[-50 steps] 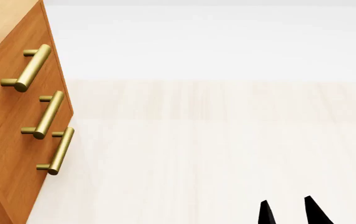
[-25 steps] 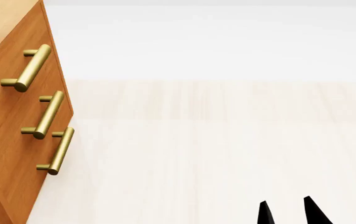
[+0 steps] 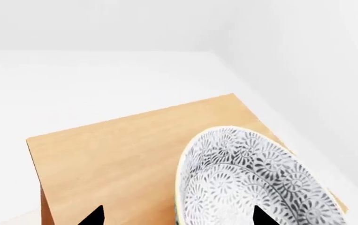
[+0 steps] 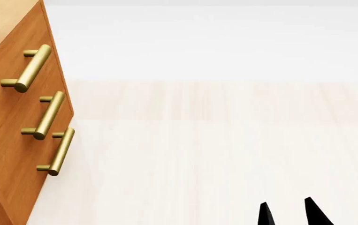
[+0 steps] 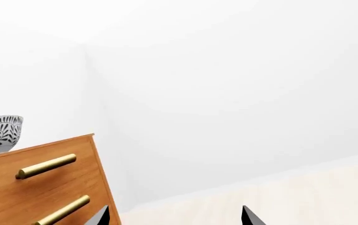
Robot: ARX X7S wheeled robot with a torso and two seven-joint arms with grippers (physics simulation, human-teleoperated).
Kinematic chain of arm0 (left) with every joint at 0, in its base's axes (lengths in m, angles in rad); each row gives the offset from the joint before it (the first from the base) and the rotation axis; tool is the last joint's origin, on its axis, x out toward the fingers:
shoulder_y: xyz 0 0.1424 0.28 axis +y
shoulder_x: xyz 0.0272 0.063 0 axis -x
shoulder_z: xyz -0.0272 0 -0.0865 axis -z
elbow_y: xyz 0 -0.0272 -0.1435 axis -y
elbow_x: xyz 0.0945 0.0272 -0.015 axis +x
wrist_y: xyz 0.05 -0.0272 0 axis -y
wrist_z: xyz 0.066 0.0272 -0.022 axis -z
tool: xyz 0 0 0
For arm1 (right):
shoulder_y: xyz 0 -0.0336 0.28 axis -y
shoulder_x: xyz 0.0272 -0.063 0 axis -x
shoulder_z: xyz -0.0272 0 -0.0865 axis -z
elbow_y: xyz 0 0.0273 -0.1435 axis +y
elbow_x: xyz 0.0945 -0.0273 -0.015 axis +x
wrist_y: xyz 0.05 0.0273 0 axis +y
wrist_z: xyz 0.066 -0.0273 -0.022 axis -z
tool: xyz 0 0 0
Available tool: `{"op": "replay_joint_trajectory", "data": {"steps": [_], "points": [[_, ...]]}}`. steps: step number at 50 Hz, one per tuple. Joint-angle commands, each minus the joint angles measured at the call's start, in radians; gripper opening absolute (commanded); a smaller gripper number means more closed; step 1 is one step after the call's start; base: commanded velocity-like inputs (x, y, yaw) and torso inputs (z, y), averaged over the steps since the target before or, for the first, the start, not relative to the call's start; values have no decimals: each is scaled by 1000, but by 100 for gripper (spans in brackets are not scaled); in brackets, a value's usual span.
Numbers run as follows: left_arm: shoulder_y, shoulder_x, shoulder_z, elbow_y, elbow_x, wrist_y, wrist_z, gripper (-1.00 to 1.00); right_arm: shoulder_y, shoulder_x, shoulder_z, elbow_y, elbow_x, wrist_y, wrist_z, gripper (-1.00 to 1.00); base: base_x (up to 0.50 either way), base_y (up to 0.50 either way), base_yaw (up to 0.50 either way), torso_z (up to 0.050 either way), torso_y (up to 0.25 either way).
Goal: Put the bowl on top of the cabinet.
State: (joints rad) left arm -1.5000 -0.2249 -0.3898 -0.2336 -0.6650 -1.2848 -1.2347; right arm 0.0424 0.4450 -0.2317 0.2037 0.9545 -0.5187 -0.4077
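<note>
Nothing much shifts since a moment ago. On the cabinet [image 5: 41, 183] top sits the bowl [image 3: 254, 183] (apparently placed), the left gripper [image 3: 175, 216] spread around it, ungrasping; right gripper [image 4: 286, 213] idle, open. Only withdrawal seems left.

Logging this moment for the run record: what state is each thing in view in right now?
bowl: upright over the cabinet top, between the left tool's tips; contact with the top can't be told.
cabinet: front shut, three brass handles in place.
left tool: open, tips either side of the bowl.
right tool: open, empty, low over the floor.
</note>
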Motion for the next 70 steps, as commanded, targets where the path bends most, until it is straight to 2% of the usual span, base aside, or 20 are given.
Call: {"op": "replay_joint_trajectory", "data": {"steps": [1,19,27,46,62,70], "points": [[-28,17,63,47,8,-28,-23,100,0,0,1,1,3,0,-4,100,0,0,0,0,0],[-53,28,177,102,18,-73,-33,100,2,-2,0,1,-6,0,-1,100,0,0,0,0,0],[-78,42,270,126,21,-102,-26,100,0,-2,-1,-4,-9,-1,0,100,0,0,0,0,0],[-80,89,393,200,-9,-151,-16,100,-4,-2,-2,-8,-14,-2,0,100,0,0,0,0,0],[-69,148,414,324,-102,-241,-45,100,-1,-4,-5,-5,-24,1,3,100,0,0,0,0,0],[-52,169,500,385,-161,-271,-75,100,-1,-5,-5,-7,-31,0,6,100,0,0,0,0,0]]}}
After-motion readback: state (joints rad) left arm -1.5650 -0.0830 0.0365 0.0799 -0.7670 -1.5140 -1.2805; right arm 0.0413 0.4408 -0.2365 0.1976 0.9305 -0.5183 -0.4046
